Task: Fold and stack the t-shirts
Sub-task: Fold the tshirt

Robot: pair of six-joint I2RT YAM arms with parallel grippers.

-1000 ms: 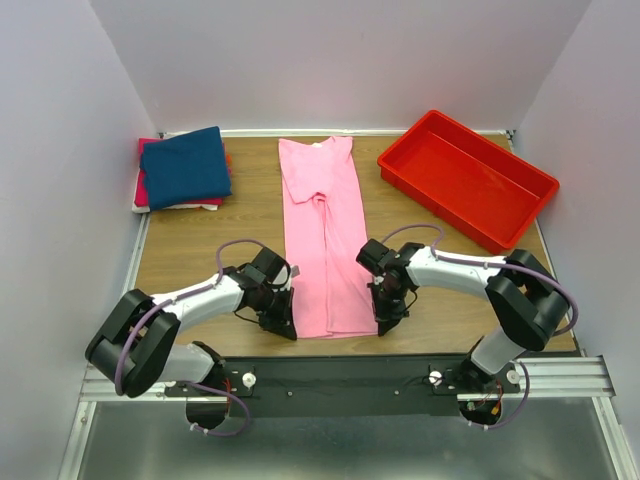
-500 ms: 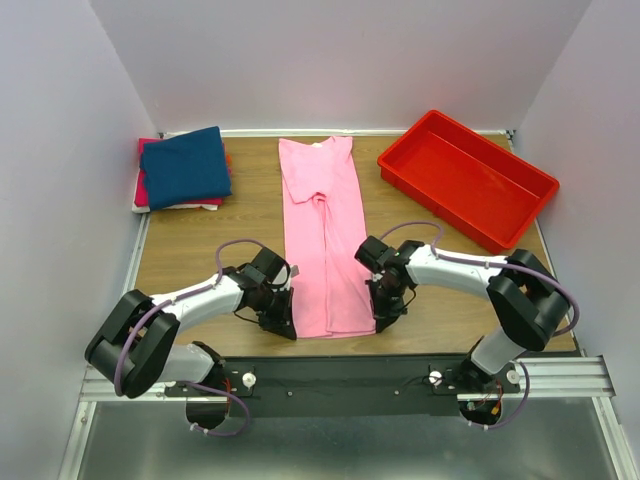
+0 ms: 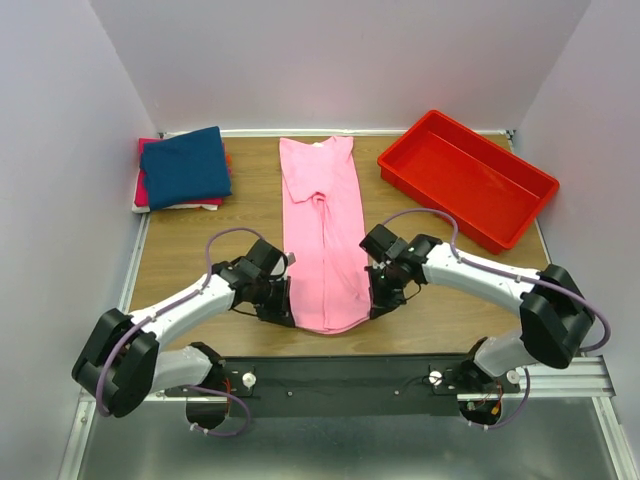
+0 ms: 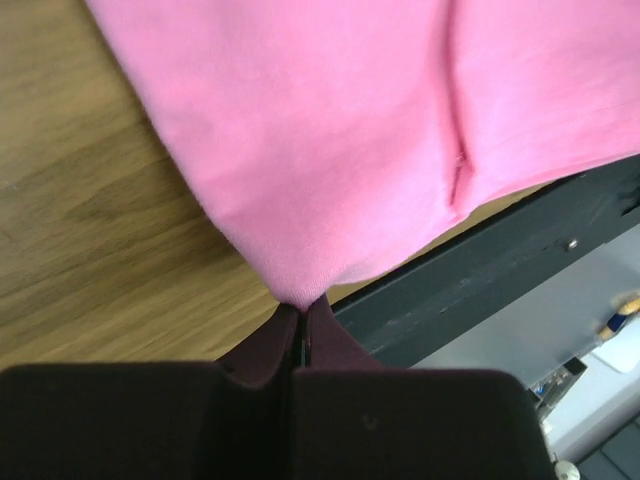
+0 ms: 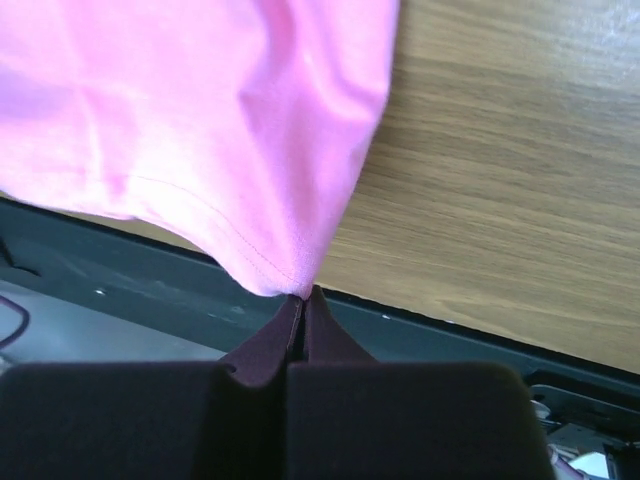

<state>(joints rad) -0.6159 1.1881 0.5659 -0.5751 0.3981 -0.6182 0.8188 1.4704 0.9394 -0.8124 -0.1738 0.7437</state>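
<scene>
A light pink t-shirt (image 3: 322,225), folded lengthwise into a narrow strip, lies down the middle of the wooden table (image 3: 200,250). My left gripper (image 3: 283,315) is shut on its near left hem corner (image 4: 300,285). My right gripper (image 3: 377,308) is shut on its near right hem corner (image 5: 290,280). Both corners are lifted off the table, so the near hem sags between them. A stack of folded t-shirts (image 3: 184,168), navy blue on top of red-magenta and white, sits at the far left.
A rigid red plastic tray (image 3: 466,178) stands at the far right, tilted diagonally. The black rail (image 3: 340,380) runs along the table's near edge below both grippers. White walls close in the left, right and back.
Both grippers have lifted the near hem corners and drawn them slightly away from the near edge; the hem now curves up off the table.
</scene>
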